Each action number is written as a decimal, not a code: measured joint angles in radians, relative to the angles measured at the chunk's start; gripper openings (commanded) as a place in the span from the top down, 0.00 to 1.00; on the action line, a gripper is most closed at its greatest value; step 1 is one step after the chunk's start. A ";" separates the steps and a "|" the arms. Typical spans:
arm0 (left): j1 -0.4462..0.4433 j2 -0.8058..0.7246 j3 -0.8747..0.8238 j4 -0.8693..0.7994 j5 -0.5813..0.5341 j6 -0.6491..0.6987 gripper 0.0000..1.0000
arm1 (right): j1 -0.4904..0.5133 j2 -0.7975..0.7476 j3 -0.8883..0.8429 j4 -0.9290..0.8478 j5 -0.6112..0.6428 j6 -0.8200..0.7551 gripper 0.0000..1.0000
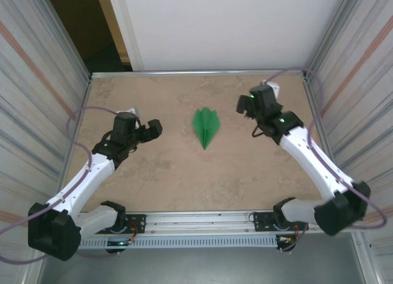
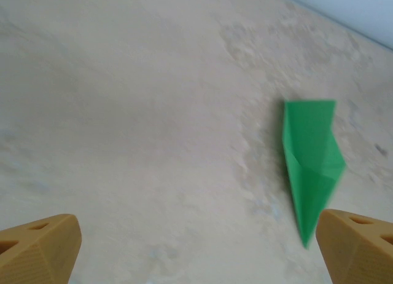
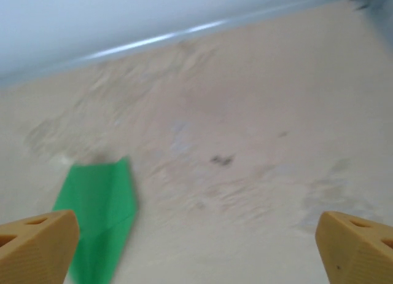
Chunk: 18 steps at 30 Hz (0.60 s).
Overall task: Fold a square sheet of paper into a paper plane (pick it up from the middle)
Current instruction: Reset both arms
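You have the paper plane (image 1: 206, 126) lying flat on the table (image 1: 172, 173), approx. in the middle btw the left and right edges and a bit closer to the far edge than to the near one. Its pointed tip looks toward the near edge, and the wide end toward the far edge. It is already folded: a centre crease and layered wings are visible.

The left gripper (image 1: 150, 129) hovers left of the plane, clearly apart from it, no contact. In the left wrist view its fingers (image 2: 40, 247) are spread wide, nothing btw them, and the plane (image 2: 310, 167) lies ahead on the right side.

The right gripper (image 1: 245, 104) is right of the plane, toward the far right corner, also apart. In the right wrist view its fingers (image 3: 353, 244) are spread wide and hold nothing; the plane (image 3: 98, 222) lies at the lower left.
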 measured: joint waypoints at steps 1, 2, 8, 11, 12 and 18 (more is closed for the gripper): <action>0.002 -0.008 -0.001 0.001 -0.036 0.013 0.01 | -0.026 -0.039 -0.038 0.018 0.022 -0.008 0.01; 0.005 -0.017 -0.005 0.008 -0.082 0.032 0.01 | -0.060 -0.083 -0.086 0.043 0.048 -0.017 0.01; 0.051 -0.039 -0.120 0.114 -0.317 0.113 0.01 | -0.264 -0.198 -0.370 0.224 0.131 -0.069 0.01; 0.122 -0.039 -0.206 0.188 -0.365 0.151 0.01 | -0.395 -0.198 -0.503 0.309 0.100 -0.074 0.01; 0.140 -0.039 -0.237 0.224 -0.377 0.169 0.01 | -0.436 -0.199 -0.547 0.342 0.088 -0.074 0.01; 0.204 -0.039 -0.360 0.414 -0.386 0.291 0.01 | -0.518 -0.191 -0.761 0.569 0.012 -0.101 0.01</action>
